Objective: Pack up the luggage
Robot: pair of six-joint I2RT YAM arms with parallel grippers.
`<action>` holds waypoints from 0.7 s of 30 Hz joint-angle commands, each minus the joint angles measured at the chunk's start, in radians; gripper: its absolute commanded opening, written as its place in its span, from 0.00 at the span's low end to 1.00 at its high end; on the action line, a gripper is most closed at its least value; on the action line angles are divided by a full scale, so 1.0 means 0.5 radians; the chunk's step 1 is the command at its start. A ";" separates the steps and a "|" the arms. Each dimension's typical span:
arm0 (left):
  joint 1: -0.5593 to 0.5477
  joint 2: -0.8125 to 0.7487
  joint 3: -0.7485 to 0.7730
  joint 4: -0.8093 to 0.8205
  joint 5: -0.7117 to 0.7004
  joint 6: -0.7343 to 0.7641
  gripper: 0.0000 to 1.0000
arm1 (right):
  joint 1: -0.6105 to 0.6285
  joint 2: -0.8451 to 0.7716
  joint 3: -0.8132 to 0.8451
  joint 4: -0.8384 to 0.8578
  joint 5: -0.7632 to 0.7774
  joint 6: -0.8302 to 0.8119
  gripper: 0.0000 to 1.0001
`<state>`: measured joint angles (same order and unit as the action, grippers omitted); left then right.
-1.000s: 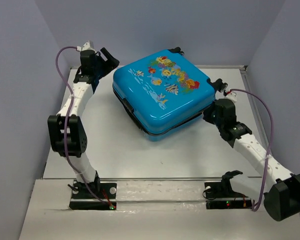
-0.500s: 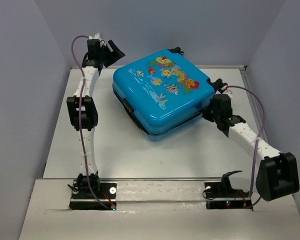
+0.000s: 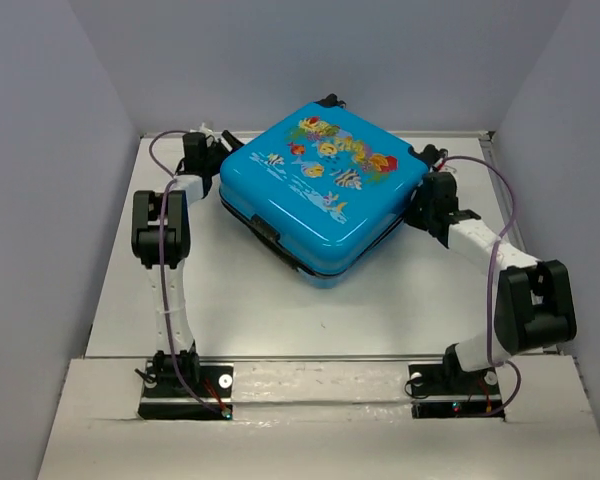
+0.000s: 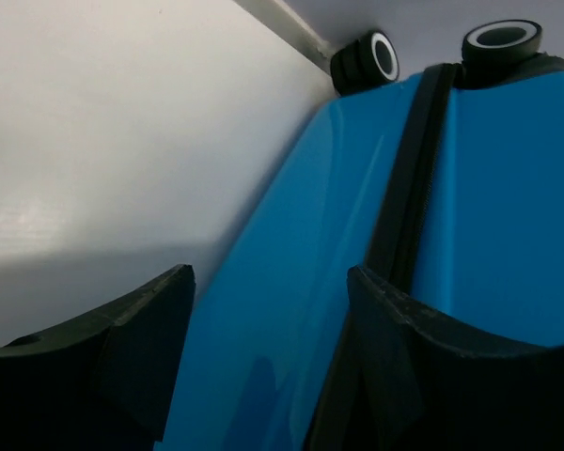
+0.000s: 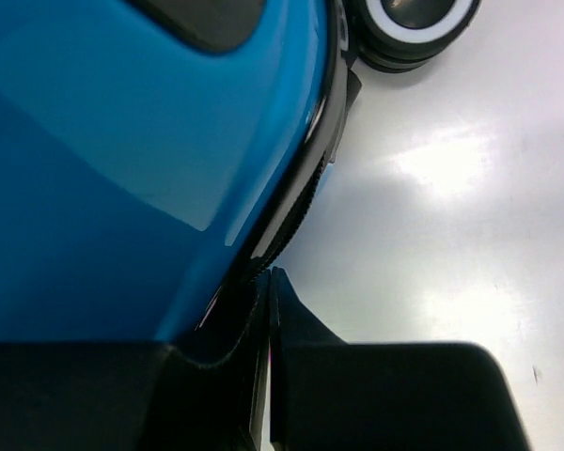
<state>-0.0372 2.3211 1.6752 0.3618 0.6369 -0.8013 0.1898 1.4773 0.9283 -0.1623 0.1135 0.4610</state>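
Observation:
The luggage (image 3: 320, 190), a bright-blue suitcase, lies closed and flat on the table with its fish print facing up. My left gripper (image 3: 215, 150) is low at its back left corner. In the left wrist view it (image 4: 268, 282) is open, with the blue shell (image 4: 508, 188) between the jaws and the black zip seam (image 4: 404, 188) by the right finger. My right gripper (image 3: 420, 205) is at the suitcase's right edge. In the right wrist view it (image 5: 268, 277) is shut, tips against the zip seam under the blue shell (image 5: 122, 141). I cannot see anything held between them.
The white table (image 3: 230, 290) is boxed in by grey walls at the left, back and right. Black-and-white wheels (image 4: 367, 58) stick out at the suitcase's far end; one shows in the right wrist view (image 5: 414, 23). A metal rail (image 3: 310, 375) runs along the front.
The left arm dropped from high behind the suitcase to its back left corner. The right arm folded in along the right edge. The suitcase turned slightly.

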 commanded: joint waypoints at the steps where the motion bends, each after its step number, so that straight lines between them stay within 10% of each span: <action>1: -0.116 -0.580 -0.708 0.837 0.101 -0.266 0.77 | 0.087 0.132 0.321 0.512 -0.723 -0.167 0.07; 11: -0.113 -1.389 -1.923 1.301 -0.322 -0.398 0.75 | 0.087 0.487 0.867 0.230 -1.172 -0.143 0.24; 21: -0.045 -2.055 -1.265 0.161 -0.727 0.016 0.99 | 0.087 0.451 1.278 -0.279 -0.964 -0.152 0.64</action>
<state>-0.0135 1.4754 0.8452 0.6117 0.2878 -0.9463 0.1429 1.7996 1.4189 -0.3103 -0.1478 0.3347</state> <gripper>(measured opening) 0.957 0.568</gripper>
